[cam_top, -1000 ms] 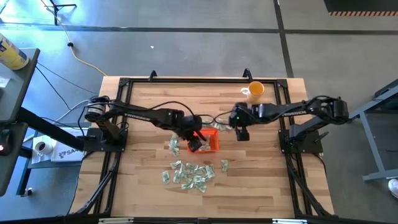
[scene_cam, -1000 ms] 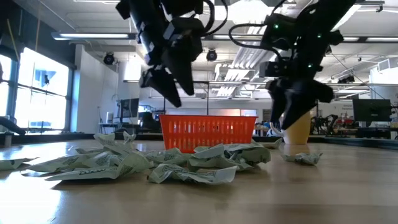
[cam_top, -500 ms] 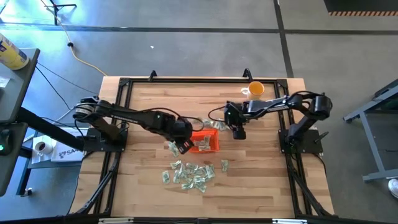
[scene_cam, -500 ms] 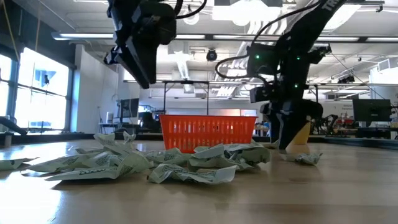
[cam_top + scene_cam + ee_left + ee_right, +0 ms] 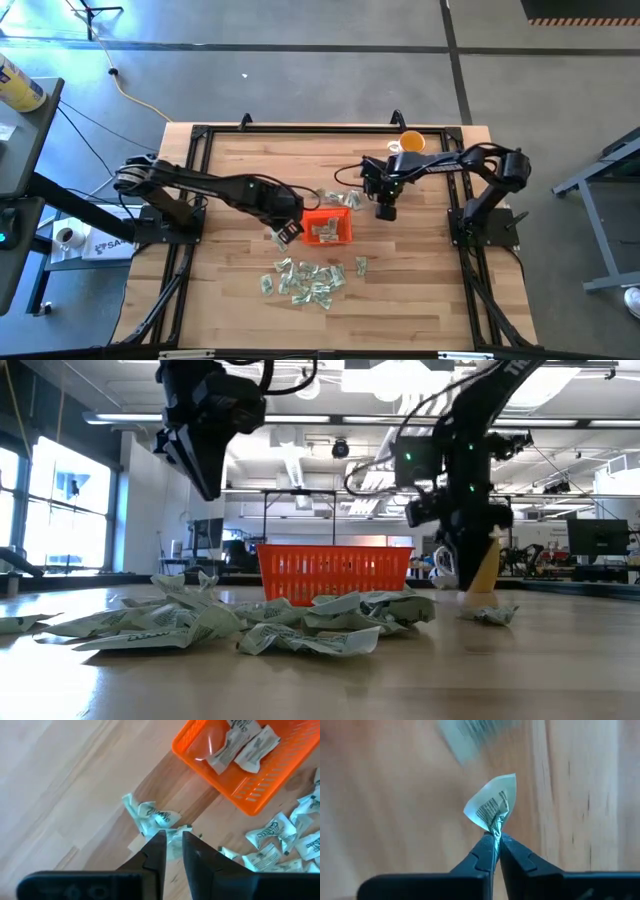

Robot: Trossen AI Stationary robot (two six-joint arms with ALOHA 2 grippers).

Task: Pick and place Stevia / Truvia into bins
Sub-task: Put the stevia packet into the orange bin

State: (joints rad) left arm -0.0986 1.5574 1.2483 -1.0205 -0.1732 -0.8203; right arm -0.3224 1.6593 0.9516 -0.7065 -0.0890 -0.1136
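The orange tray (image 5: 328, 227) sits mid-table and holds a few green-and-white packets (image 5: 240, 745). A heap of packets (image 5: 305, 280) lies nearer the front edge, and a few more (image 5: 340, 198) lie just behind the tray. My left gripper (image 5: 287, 233) hangs above loose packets (image 5: 152, 815) by the tray's left side, its fingers (image 5: 173, 836) a narrow gap apart and empty. My right gripper (image 5: 386, 210) is right of the tray and shut on one crumpled packet (image 5: 492, 805). My right gripper pinches the packet's twisted, crumpled end (image 5: 496, 827) between its two fingertips. The rest of the packet sticks out past the fingertips. The fingers point down at the table, and the packet looks lifted off the wood.
An orange-yellow cup (image 5: 411, 143) stands at the far right, behind my right gripper. A single packet (image 5: 360, 265) lies right of the heap. A black frame (image 5: 200, 135) runs round the tabletop. Bare wood lies left of the tray and along the far side.
My left gripper has gone from over the tray toward the table's left edge and has risen. My right gripper dipped to the table right of the tray, then rose a little.
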